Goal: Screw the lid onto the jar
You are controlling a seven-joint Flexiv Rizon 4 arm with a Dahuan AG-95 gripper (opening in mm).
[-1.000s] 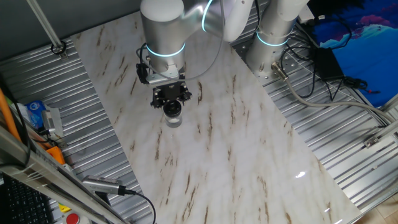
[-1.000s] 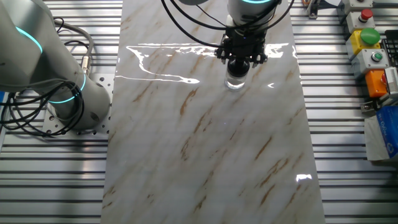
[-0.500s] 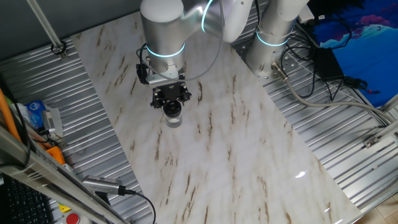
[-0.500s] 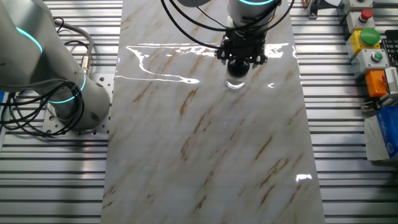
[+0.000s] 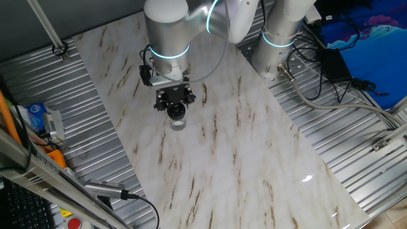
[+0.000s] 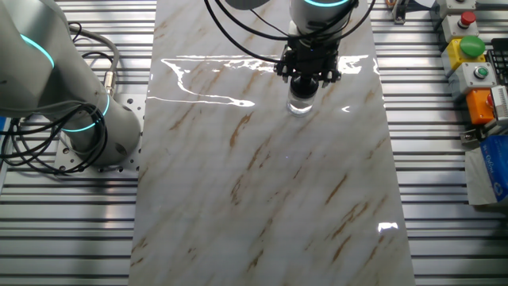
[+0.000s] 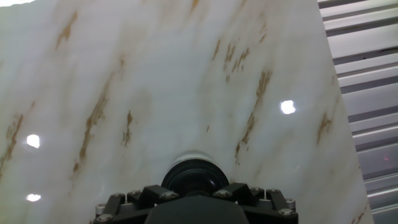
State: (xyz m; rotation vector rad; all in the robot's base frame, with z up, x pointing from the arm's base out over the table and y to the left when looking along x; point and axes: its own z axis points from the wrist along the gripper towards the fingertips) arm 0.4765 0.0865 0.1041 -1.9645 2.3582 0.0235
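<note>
Well, nothing appears to have shifted over the last second: in both fixed views the gripper (image 5: pixel 174 105) sits in the same spot as before, planted straight down over the jar (image 5: pixel 177 122) on the marble table (image 5: pixel 254 159). If it is turning at all, the motion is too slight to read from where I stand.

The jar stands upright in the upper half of the table, roughly at twelve o'clock from the table's middle in the other fixed view, its clear glass body (image 6: pixel 300 103) showing just below the black gripper head (image 6: pixel 307 70). The lid (image 6: pixel 304 86) is on the jar's mouth, directly under the fingers. In the hand view the round black cap (image 7: pixel 193 177) peeks out at six o'clock, just past the gripper body (image 7: pixel 196 205).

The fingers look drawn in close about the lid, and I take them to be clamped on it, though the contact itself is hidden.

My guess is that the screwing is underway or nearly finished; how tight the lid is cannot be told from here.
</note>
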